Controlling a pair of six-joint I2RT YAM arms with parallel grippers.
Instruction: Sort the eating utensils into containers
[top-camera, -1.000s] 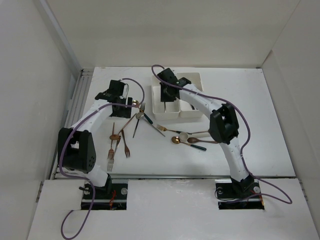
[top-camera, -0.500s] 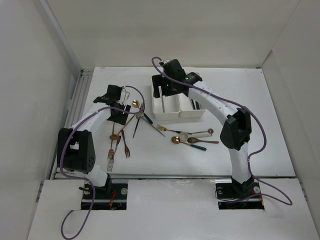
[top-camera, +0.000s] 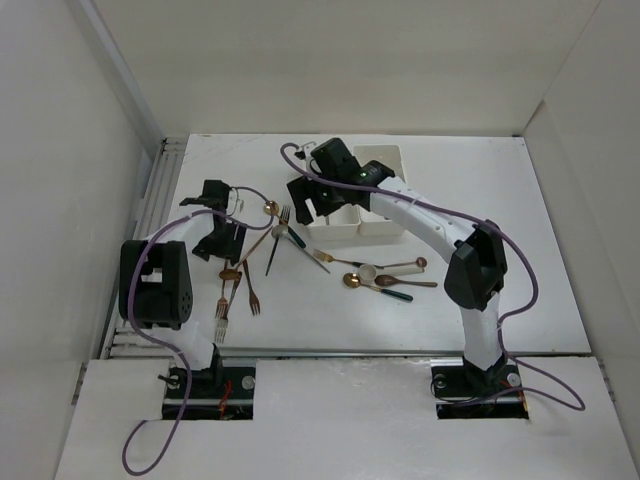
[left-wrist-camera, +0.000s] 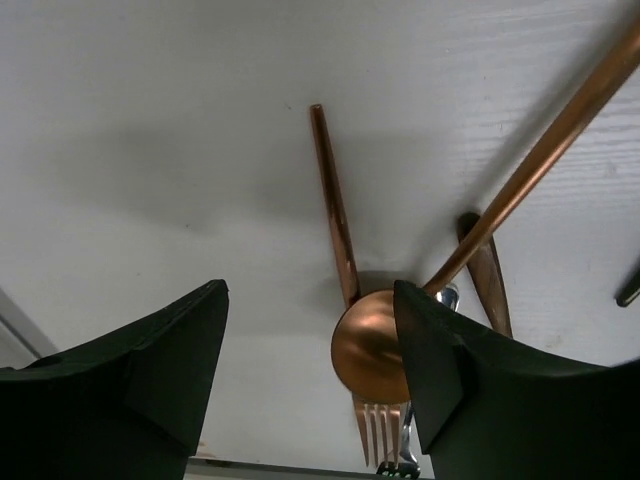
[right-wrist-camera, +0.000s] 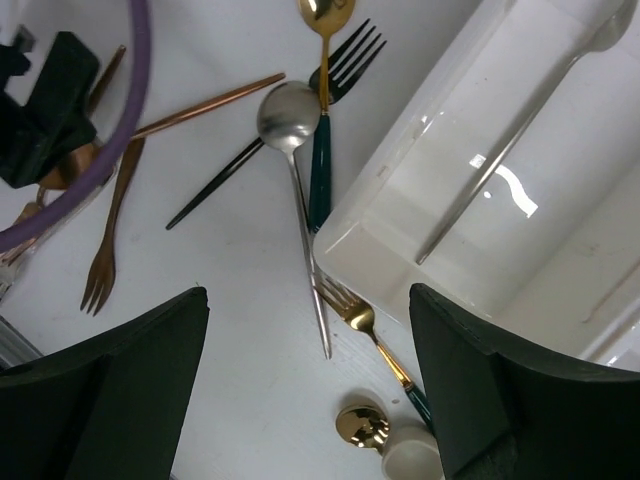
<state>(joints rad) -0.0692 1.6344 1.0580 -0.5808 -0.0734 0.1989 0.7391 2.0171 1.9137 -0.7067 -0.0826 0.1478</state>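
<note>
**One in the bin, the crowd yet to go**

Look at the eating utensils (top-camera: 280, 231): nearly all of them lie loose on the surface (top-camera: 500, 200) in two scatters. Copper and dark-handled pieces sit to the left of the containers (top-camera: 385, 153), gold and copper ones just in front. Inside, I can pick out one slim silver piece (right-wrist-camera: 478, 195), lying lengthwise in the bin nearer the left scatter. Only part of the other bin shows, and I can't tell what it holds. By my reckoning the sorting is in its opening stretch, with most of the job ahead.

Right pincer (right-wrist-camera: 308, 310) now: jaws spread wide, nothing between them. It hangs over the bin's corner, with a silver spoon (right-wrist-camera: 288, 115) and a gold fork (right-wrist-camera: 352, 312) beside it. Left pincer (left-wrist-camera: 305, 330): parted as well, gripping nothing, down low over the surface, the bowl of a copper spoon (left-wrist-camera: 368, 348) just inside one finger. That one looks the likeliest next pick, though that's only my guess.
</note>
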